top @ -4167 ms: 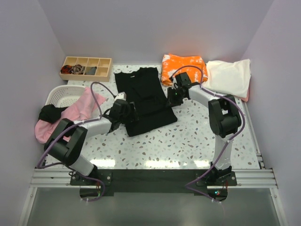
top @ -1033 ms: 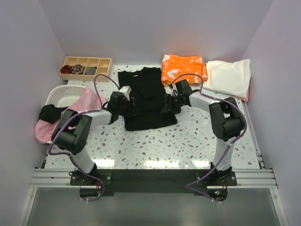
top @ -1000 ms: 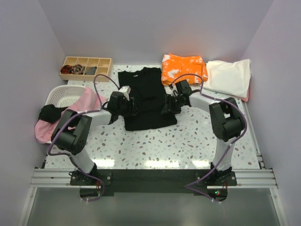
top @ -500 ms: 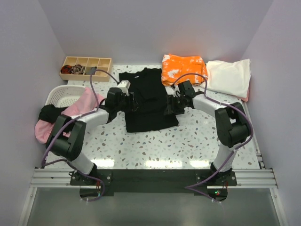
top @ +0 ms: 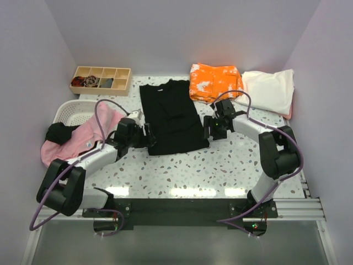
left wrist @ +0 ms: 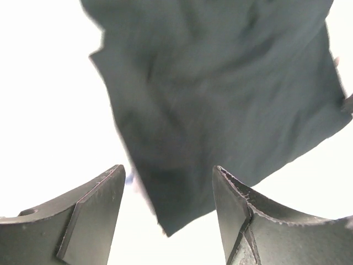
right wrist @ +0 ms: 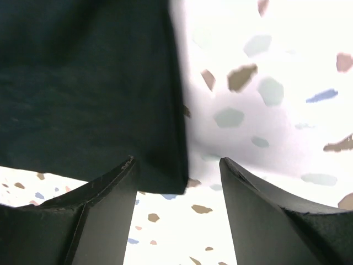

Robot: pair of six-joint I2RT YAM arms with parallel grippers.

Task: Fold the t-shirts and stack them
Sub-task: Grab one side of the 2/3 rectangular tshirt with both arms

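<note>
Where the speckled table lies bare on both sides of it, we see the black t-shirt spread flat in the middle as a long, narrow shape. Its collar end points to the far wall and its hem end lies toward the arms.

The left fingers sit low at the shirt's left edge near the hem. In the left wrist view they are spread wide and grip nothing, and a lower corner of the dark cloth lies on the table in the gap ahead of them.

The right fingers are at the shirt's right edge, also near the hem. In the right wrist view they too are parted and released. The shirt's straight side edge runs down between them and ends in a corner just ahead of the tips. We cannot tell whether either pair touches the cloth.

The orange white-blotched t-shirt lies folded at the far edge, just beside the black one's upper right. The cream t-shirt lies folded to its right, by the right wall.

On the left, the pink t-shirt hangs crumpled over the rim of the white basket and onto the table. A dark bundle of cloth lies against it. The wooden tray stands in the far left corner with small dark items in some of its compartments.
</note>
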